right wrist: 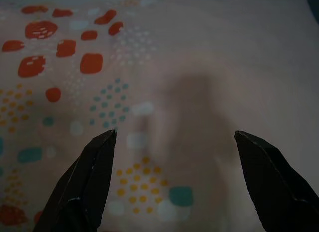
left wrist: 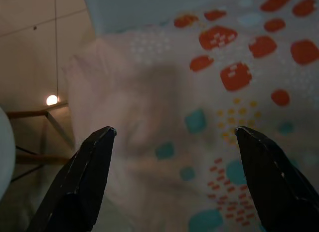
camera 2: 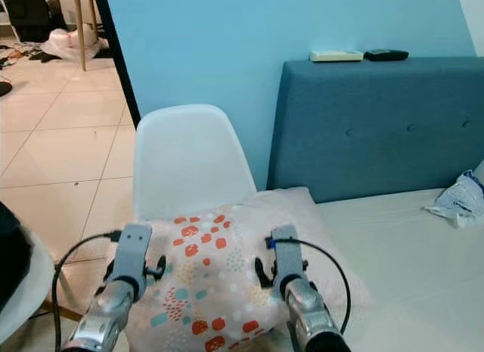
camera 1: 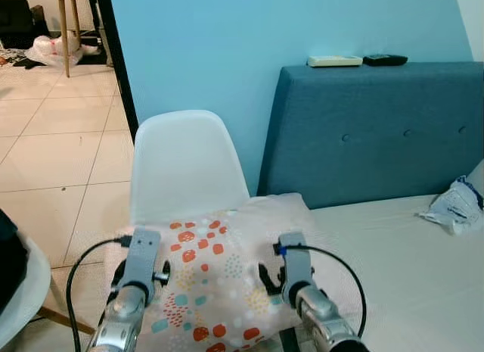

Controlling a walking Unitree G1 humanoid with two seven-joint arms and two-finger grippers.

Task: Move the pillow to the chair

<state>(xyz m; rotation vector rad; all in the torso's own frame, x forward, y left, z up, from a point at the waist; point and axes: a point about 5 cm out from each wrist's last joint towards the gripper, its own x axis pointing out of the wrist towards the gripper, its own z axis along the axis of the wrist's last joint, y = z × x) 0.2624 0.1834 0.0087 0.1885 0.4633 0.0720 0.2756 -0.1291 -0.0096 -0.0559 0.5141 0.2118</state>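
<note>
On the white chair point(camera 1: 185, 166) seat beside the bed point(camera 1: 423, 253), one patterned pillow point(camera 1: 215, 280) lying flat, long axis left-right, left gripper point(left wrist: 174, 142) and right gripper point(right wrist: 174, 142) above it, fingers spread, holding nothing

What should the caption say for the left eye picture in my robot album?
Both open claws, left claw and right claw, hover over the spotted pillow lying on the white chair.
</note>
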